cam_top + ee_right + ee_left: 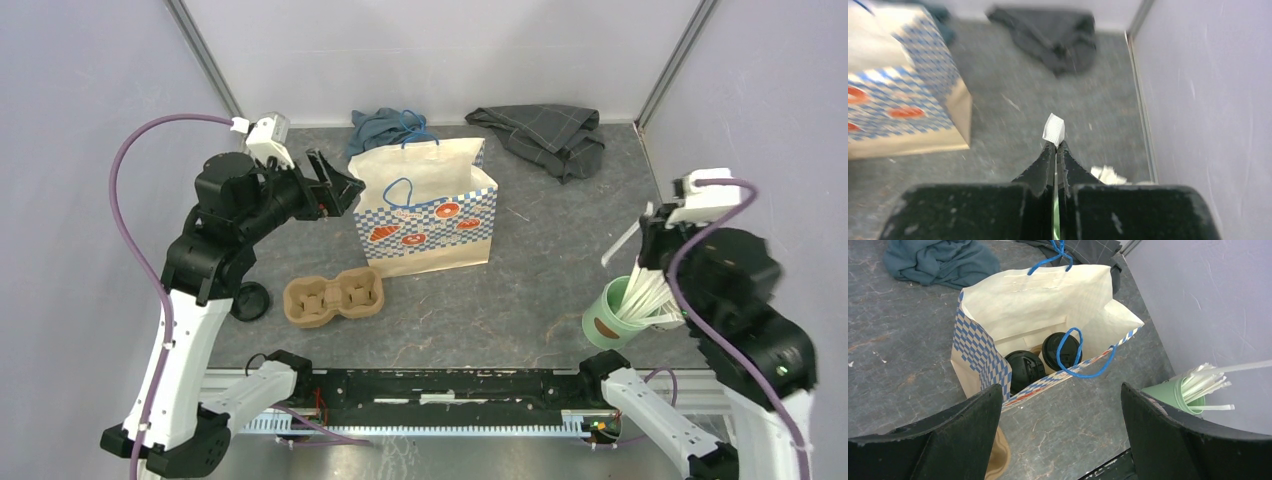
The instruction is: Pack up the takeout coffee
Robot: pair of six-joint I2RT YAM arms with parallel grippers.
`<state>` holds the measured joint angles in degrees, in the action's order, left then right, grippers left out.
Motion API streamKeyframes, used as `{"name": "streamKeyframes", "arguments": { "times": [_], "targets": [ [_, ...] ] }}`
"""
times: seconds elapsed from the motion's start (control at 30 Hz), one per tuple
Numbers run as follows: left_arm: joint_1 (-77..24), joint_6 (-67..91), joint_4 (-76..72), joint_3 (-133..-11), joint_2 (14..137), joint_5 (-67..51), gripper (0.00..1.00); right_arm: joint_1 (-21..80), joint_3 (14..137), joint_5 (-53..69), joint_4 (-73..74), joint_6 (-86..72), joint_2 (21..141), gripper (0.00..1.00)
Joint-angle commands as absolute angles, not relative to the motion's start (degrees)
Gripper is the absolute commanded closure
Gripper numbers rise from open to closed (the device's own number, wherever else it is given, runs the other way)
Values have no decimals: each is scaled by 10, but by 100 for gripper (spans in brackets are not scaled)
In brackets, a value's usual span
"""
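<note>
Two takeout coffees with black lids [1024, 369] [1055, 351] stand inside the open paper bag [1013, 305]; in the top view the bag [430, 215] hides them. My left gripper [1060, 395] is open and empty, held above the table to the left of the bag [340, 185]. My right gripper [1055, 145] is shut on a white paper-wrapped stick [1053, 129], held above the mint-green cup [607, 318] at the right [650, 235].
A brown cup carrier [333, 296] lies in front of the bag, with a loose black lid [250, 300] to its left. A blue cloth [385, 125] and a dark grey cloth [545, 135] lie at the back. The mint-green cup [1173, 392] holds several white sticks.
</note>
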<state>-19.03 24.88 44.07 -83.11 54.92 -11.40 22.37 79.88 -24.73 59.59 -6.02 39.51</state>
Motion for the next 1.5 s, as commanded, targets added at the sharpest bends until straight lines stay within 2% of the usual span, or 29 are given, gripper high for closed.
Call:
{"name": "streamKeyframes", "arguments": {
  "times": [0.0, 0.1, 0.27, 0.47, 0.67, 1.13, 1.2, 1.23, 1.33, 1.4, 1.47],
  "targets": [
    [-191, 289, 424, -861, 559, -105, 6, 222, 915, -154, 523, 48, 426, 100],
    [-191, 308, 416, -865, 561, -104, 7, 222, 933, -89, 432, 77, 456, 98],
    [-191, 316, 409, -864, 556, -102, 7, 222, 926, 106, 277, 63, 563, 100],
    [-190, 301, 415, -863, 538, -78, 7, 239, 988, 209, 156, 1, 726, 100],
    [-191, 290, 427, -864, 523, -53, 7, 371, 1136, 102, 254, 84, 878, 100],
    [-191, 249, 468, -886, 529, -53, 7, 497, 1106, -182, 303, 274, 970, 99],
    [-191, 244, 472, -889, 530, -55, 7, 515, 1117, -191, 302, 292, 994, 91],
    [-190, 242, 474, -889, 529, -56, 7, 526, 1127, -198, 302, 293, 1008, 81],
    [-190, 238, 477, -889, 528, -54, 7, 537, 1215, -210, 332, 250, 1056, 40],
    [-191, 238, 477, -893, 526, -52, 7, 538, 1241, -201, 340, 212, 1051, 24],
    [-191, 237, 476, -899, 527, -50, 7, 538, 1219, -204, 329, 181, 1014, 13]
  ]
}}
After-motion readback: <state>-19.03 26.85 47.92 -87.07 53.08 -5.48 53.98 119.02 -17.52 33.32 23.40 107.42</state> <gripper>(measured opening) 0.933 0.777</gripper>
